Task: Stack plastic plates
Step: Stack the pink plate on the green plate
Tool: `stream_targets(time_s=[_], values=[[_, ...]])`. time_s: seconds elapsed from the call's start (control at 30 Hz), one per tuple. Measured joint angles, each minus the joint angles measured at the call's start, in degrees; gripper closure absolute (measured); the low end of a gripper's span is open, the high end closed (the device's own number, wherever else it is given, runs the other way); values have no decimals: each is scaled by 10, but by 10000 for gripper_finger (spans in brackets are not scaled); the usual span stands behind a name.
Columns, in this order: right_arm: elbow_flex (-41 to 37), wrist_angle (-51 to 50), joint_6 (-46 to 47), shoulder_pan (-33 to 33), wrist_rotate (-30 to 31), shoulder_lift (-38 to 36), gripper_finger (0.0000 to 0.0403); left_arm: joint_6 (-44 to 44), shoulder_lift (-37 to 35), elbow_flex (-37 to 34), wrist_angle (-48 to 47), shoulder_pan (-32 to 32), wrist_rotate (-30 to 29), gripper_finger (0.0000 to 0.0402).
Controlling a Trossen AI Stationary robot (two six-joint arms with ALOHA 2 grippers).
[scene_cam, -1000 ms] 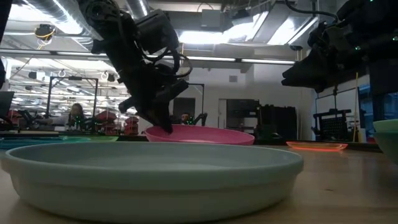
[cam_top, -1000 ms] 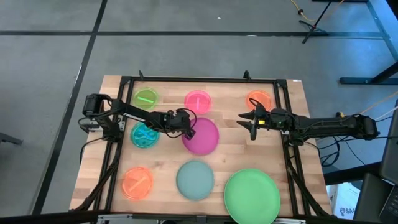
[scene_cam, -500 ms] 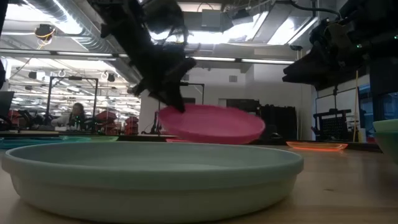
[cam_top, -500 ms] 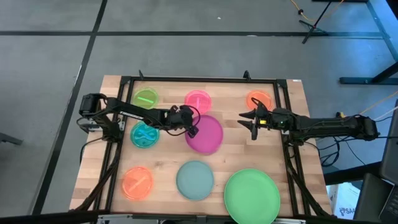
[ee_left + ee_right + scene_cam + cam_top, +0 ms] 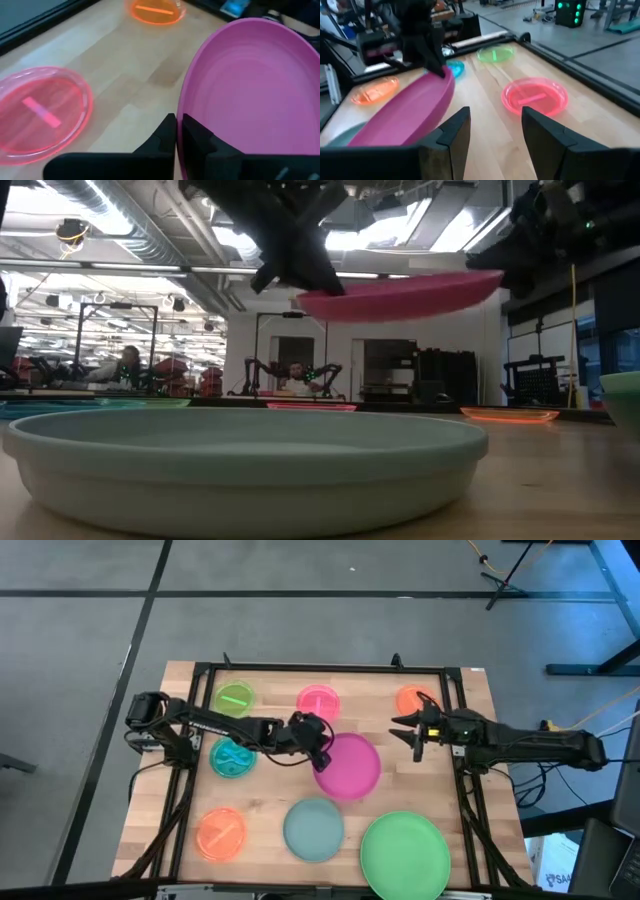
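Observation:
My left gripper (image 5: pixel 318 748) is shut on the magenta plate (image 5: pixel 352 768), which hangs in the air above mid-table (image 5: pixel 400 295). My right gripper (image 5: pixel 417 733) hovers open to the plate's right, touching nothing (image 5: pixel 492 135). The grey-teal plate (image 5: pixel 313 828) and the large light green plate (image 5: pixel 405 853) lie flat near the near edge. The small lime (image 5: pixel 235 698), pink (image 5: pixel 318 702), orange (image 5: pixel 412 700), teal (image 5: pixel 232 756) and second orange (image 5: pixel 221 833) plates also lie flat on the table. No dark green plate shows. My left gripper pinches the magenta plate's rim (image 5: pixel 181 116) on the side toward the table's left, one finger (image 5: pixel 200 142) inside the dish and one (image 5: pixel 164 137) outside. The fingers come from the left, slanting down. The plate is lifted clear and roughly level, sticking out toward the right arm.
A black frame (image 5: pixel 320 668) runs along the far edge and down both sides of the wooden table. Bare wood (image 5: pixel 400 780) lies between the lifted plate and the light green plate. Beyond the table, people sit in the room (image 5: pixel 125 362).
My left gripper, shut on the magenta plate's rim, has risen and moved toward the table's right and slightly toward the near edge. The plate went from resting on the table, to tipped with its held side up, to lifted clear and nearly level.

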Motion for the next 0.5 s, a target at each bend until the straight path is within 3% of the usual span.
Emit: stream_targets(time_s=[0.5], values=[[65, -81, 17, 0, -14, -66, 233, -5, 6, 0, 85, -41, 76, 392]])
